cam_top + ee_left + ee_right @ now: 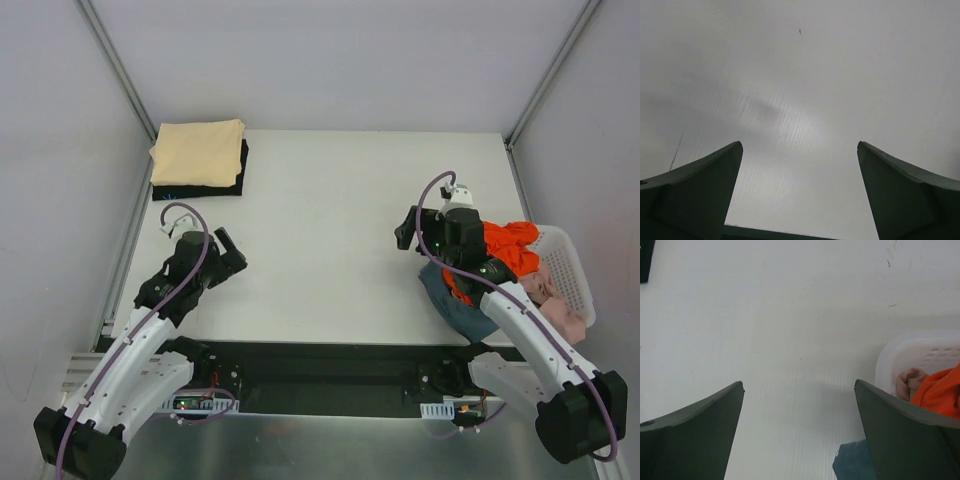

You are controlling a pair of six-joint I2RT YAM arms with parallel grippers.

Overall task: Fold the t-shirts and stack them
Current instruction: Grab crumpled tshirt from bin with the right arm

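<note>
Fingers of the right gripper [799,385] are standing wide apart and holding nothing, hanging over the bare white table [340,200] with the work lying just off their right-hand side. Nearest them, a dusty blue t-shirt [852,465] is spilling in a crumpled heap onto the tabletop beside the right finger. Past it a bright orange-red t-shirt [940,390] is bunching over the rim of the white lattice basket [900,352], with a pink t-shirt [910,381] peeking out next to it (none is lying flat enough to show a long axis).

Across the table the left gripper [799,145] is idling too — fingers spread, empty, facing plain tabletop — well apart from the heap. At the far left corner a folded pale cream t-shirt [198,150] is sitting squarely on a folded black t-shirt [200,188], the stack begun.

Two shirts appear done and three are waiting, so the next pick is likely falling to the right arm — the nearer one — which would need to swing its fingers rightward and back toward its own base to reach the cloth.
</note>
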